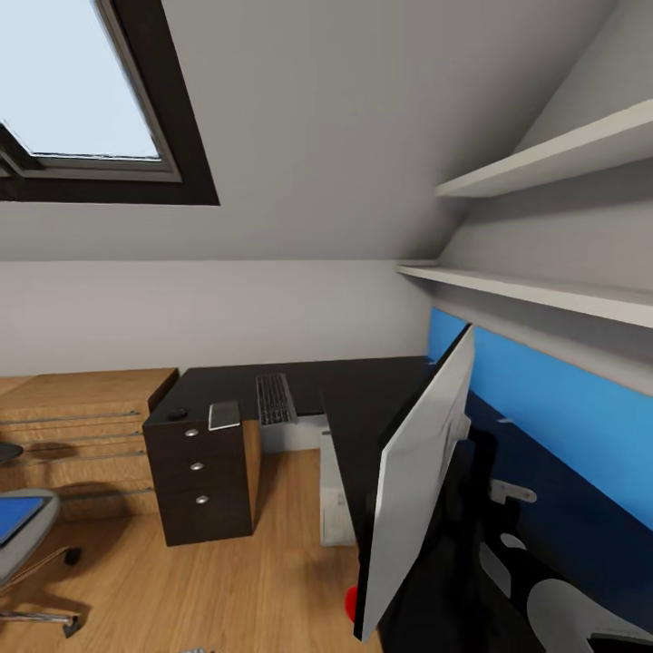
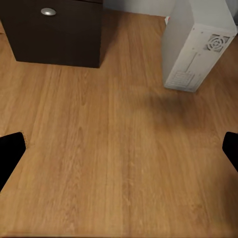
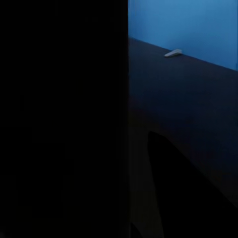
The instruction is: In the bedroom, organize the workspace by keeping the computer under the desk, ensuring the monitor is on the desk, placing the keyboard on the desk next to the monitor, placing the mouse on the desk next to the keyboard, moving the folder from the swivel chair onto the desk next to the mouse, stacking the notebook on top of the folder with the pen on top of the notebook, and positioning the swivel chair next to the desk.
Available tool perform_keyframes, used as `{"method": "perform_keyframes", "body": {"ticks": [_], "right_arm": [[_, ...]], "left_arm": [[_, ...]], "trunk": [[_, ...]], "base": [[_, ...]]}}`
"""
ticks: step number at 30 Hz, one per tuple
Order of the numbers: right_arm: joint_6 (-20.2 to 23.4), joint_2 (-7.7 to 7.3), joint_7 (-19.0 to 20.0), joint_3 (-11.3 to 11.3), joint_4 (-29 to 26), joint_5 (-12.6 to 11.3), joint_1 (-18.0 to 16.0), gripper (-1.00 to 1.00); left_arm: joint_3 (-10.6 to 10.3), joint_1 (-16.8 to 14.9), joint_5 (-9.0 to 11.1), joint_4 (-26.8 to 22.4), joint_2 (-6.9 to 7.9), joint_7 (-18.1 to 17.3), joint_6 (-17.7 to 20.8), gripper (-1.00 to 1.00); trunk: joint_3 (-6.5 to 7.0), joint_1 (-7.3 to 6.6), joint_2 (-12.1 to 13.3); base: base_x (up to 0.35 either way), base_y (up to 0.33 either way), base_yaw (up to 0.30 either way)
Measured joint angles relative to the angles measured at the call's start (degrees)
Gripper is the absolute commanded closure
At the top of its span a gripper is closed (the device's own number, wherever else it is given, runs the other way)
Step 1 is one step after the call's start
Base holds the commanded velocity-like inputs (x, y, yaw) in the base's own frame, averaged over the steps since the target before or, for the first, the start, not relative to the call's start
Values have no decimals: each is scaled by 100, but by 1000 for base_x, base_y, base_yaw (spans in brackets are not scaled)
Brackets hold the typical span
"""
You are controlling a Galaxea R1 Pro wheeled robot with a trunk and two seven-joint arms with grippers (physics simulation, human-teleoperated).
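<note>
The black desk (image 1: 363, 390) runs along the wall and turns toward me. On it lie the black keyboard (image 1: 275, 399), the grey notebook (image 1: 224, 414) and a small dark mouse (image 1: 177, 414). The monitor (image 1: 417, 472) hangs tilted close in front of me, edge-on, with its red dot low and past the desk's edge. My right gripper (image 3: 138, 148) looks shut on the monitor, which blacks out half the right wrist view. A whitish pen (image 3: 173, 52) lies on the desk by the blue wall. The grey computer (image 2: 198, 44) stands under the desk. My left gripper (image 2: 119, 148) hangs open over bare floor.
At the far left stands the swivel chair (image 1: 23, 553) with the blue folder (image 1: 16, 517) on its seat. Black drawers (image 1: 199, 481) carry the desk's left end, and low wooden shelving (image 1: 82, 426) sits beside them. Two white wall shelves (image 1: 544, 290) jut out above the desk.
</note>
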Motion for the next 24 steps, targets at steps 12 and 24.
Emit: {"method": "perform_keyframes", "body": {"ticks": [12, 24], "right_arm": [[6, 3, 3, -9, -42, 11, 2, 100], [7, 3, 10, -17, -44, 21, 2, 100]], "left_arm": [[0, -1, 0, 0, 0, 0, 0, -100], [-7, -2, -2, 2, 0, 0, 0, -100]], "trunk": [[-27, -1, 0], [-28, -1, 0]], "base": [[0, 0, 45], [0, 0, 1]]}}
